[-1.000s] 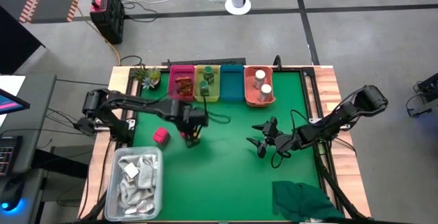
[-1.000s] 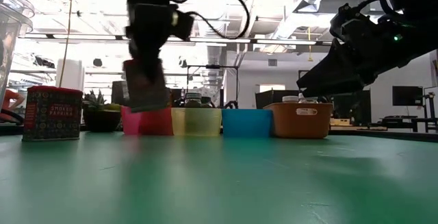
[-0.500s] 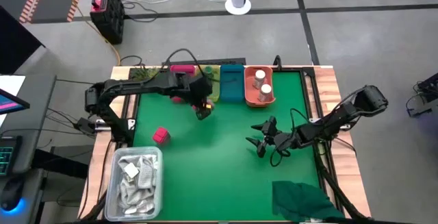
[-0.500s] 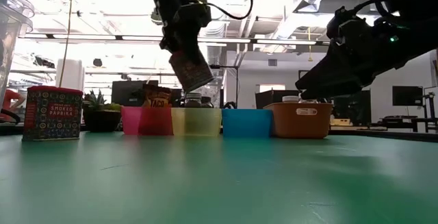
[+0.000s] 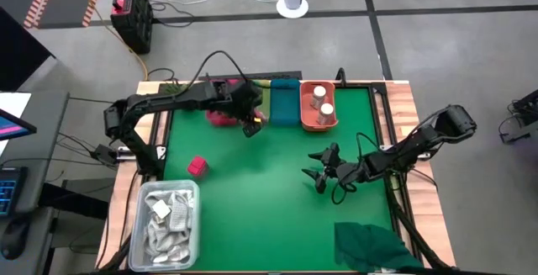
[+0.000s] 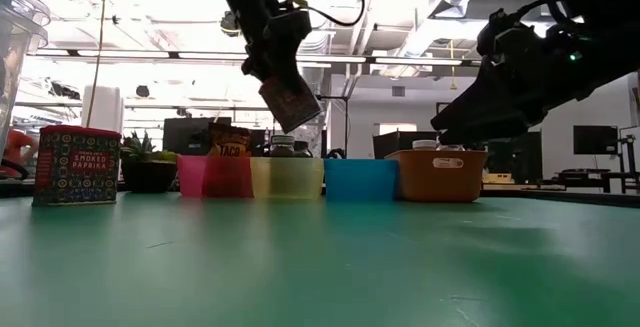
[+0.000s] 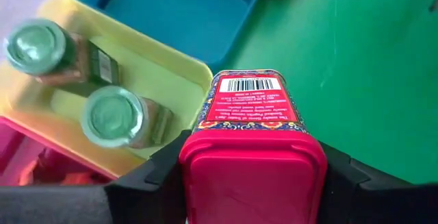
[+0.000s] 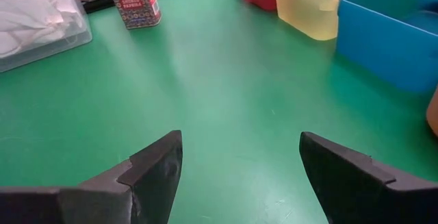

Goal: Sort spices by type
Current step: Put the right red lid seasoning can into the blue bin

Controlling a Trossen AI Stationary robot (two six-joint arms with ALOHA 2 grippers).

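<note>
left end effector (image 7: pixel 253 183) clamps pink-lidded square spice tin (image 7: pixel 252 138), tilted above yellow bin (image 7: pixel 171 73) rim beside empty blue bin (image 7: pixel 171 8) | right end effector (image 8: pixel 239 169) wide open, idle | risk: early release drops tin among green-lidded jars (image 7: pixel 113 118)

A clear plastic tub (image 5: pixel 168 218) of white packets (image 5: pixel 165 212) stood at the table's front-left corner; a dark green cloth (image 5: pixel 376 247) lay front-right.

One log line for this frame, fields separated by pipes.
left claw: holds pink tin above bins | blue bin: empty | right claw: open, waiting mid-table | second tin: on mat
</note>
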